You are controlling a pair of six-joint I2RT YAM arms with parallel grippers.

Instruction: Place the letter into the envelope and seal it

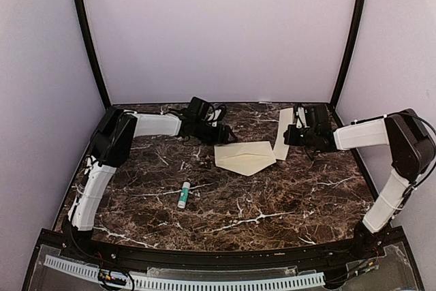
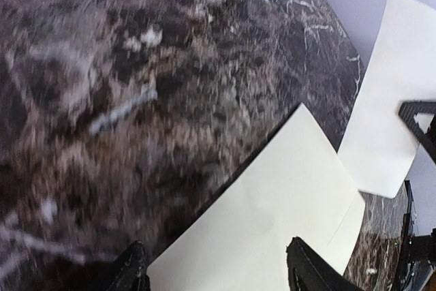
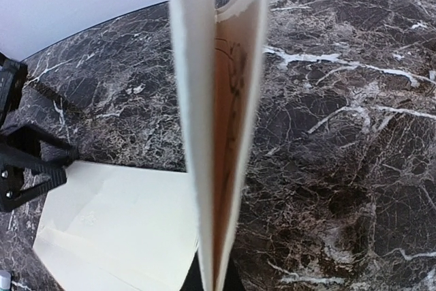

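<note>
Left of the bench's middle, toward the near edge, a glue stick lies alone; we judge it is waiting for the sealing step.

Further back, the left gripper sits low at the left end of the envelope. Its fingers are spread wide, and the wrist view shows the paper's corner lying between the tips. We read this as getting ready to steady the envelope so it does not slide when the sheet goes in.

The envelope lies flat near the middle of the bench. Its pointed flap is open and aims at the near edge, and we see nothing inside it.

Just to its right is the letter, folded in half and seen edge-on from the wrist, with brown print showing inside the fold. The right gripper is pinched on it. We cannot tell whether the letter's lower end touches the envelope. Insertion is not yet done.
</note>
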